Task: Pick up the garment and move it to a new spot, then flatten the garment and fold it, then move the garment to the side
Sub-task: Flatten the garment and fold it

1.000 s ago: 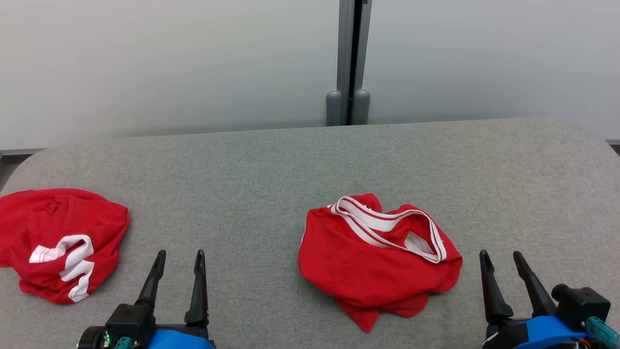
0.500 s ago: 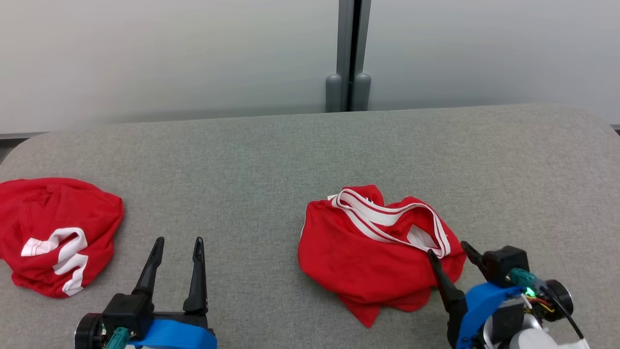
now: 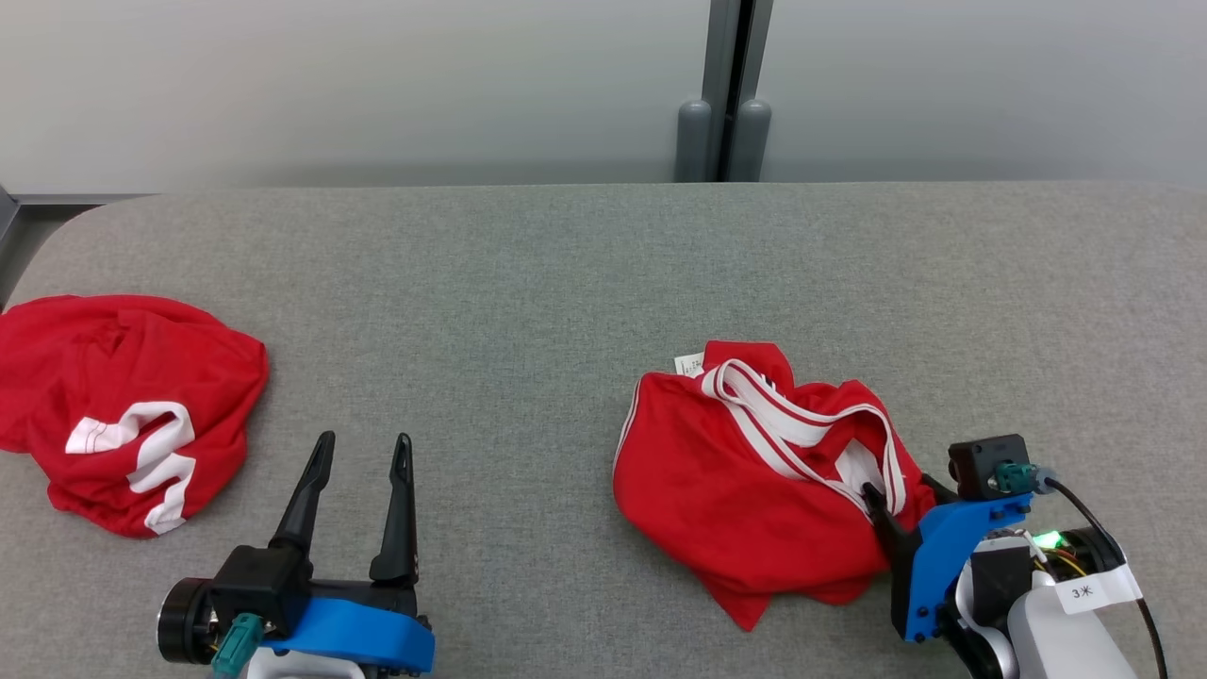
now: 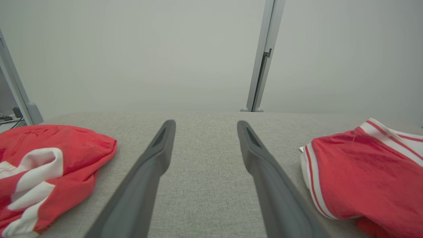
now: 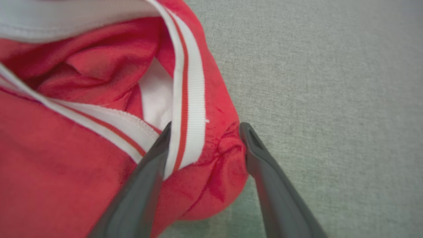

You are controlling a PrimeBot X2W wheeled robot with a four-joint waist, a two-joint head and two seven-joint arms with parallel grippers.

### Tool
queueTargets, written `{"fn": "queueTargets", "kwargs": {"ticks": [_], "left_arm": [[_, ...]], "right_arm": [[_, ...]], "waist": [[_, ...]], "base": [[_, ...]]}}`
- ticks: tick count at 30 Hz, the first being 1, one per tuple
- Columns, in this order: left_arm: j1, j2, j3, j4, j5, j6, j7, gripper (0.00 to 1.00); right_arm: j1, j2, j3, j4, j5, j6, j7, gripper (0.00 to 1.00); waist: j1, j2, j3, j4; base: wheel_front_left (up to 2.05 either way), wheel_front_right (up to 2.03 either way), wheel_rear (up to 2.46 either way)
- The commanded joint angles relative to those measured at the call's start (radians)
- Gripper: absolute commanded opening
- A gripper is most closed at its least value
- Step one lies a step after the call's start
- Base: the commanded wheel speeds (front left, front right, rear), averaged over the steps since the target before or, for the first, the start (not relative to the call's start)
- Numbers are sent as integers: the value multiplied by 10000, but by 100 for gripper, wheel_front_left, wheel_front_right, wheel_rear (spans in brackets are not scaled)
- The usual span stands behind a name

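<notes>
Closest to the robot, the left gripper (image 3: 365, 438) just hangs over bare table with its fingers spread and nothing between them, so it's basically parked. The action is on the other side: the right gripper (image 5: 205, 127) is down at the near right edge of the crumpled red garment (image 3: 735, 490), jaws apart and not pinching yet. In the right wrist view one finger (image 5: 158, 145) sits right against the white striped band (image 5: 185, 99), while the other is just outside the bunched red edge, so a fold of cloth plus the band lies between them. The garment itself sits in a heap on the grey table (image 3: 528, 283), right of centre and toward the near side. It looks like thin sporty knit, so probably very light, totally floppy and maybe a bit slick. It won't hold any shape once lifted and will likely drape and unroll. That band is probably the best place to grab, since it's thicker and stitched, and a pinch there should slip less than on a single loose layer. A small white label (image 3: 688, 364) pokes out at the heap's far edge. Well off to the left lies a second red garment (image 3: 123, 396) with white markings, untouched. Past the table's far edge there's a pale wall and a grey post (image 3: 724, 94).
</notes>
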Motion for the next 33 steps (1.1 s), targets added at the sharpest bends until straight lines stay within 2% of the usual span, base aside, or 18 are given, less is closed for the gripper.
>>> {"fn": "queueTargets", "kwargs": {"ticks": [1,5,9,13,17,18,21,24,28,33], "left_arm": [[-161,-1,-11,28,56,-17,-47,100],[-176,-36,36,78,88,-63,-47,100],[-74,-83,52,98,122,-88,-47,100],[46,-131,31,84,156,-128,-47,100],[145,-150,83,27,161,-150,-47,100],[145,-150,83,27,161,-150,-47,100],[145,-168,77,-8,176,-175,-47,100],[78,-200,52,-33,205,-198,-47,100],[-23,-248,-23,-51,257,-255,-47,100],[-63,-322,-83,-23,275,-322,-47,100]], "right_arm": [[-160,18,-66,154,150,3,86,0],[-330,-45,-154,402,420,3,209,0],[-536,-34,-46,48,867,5,-75,0],[-872,36,444,-1052,1641,5,-95,0],[-1549,123,1591,-2633,2874,5,130,0],[-1549,123,1591,-2633,2874,5,130,0],[-2393,189,2547,-3505,3886,5,315,0],[-3471,256,3367,-3879,4536,5,244,0],[-5046,311,4132,-3742,5179,5,-247,0],[-6874,312,4521,-3306,6108,5,-1319,0]], "waist": [[-1,0,-1,39],[-1,0,-67,91],[-1,0,-214,118],[-1,0,-367,118],[-1,0,-431,6],[-1,0,-431,6],[-1,0,-422,-37],[-1,0,-392,-18],[-1,0,-353,135],[-1,0,-360,410]], "base": [[0,0,0],[0,0,0],[0,0,0],[0,0,0],[0,0,0],[0,0,0],[0,0,0],[0,0,0],[0,0,0],[0,0,0]]}}
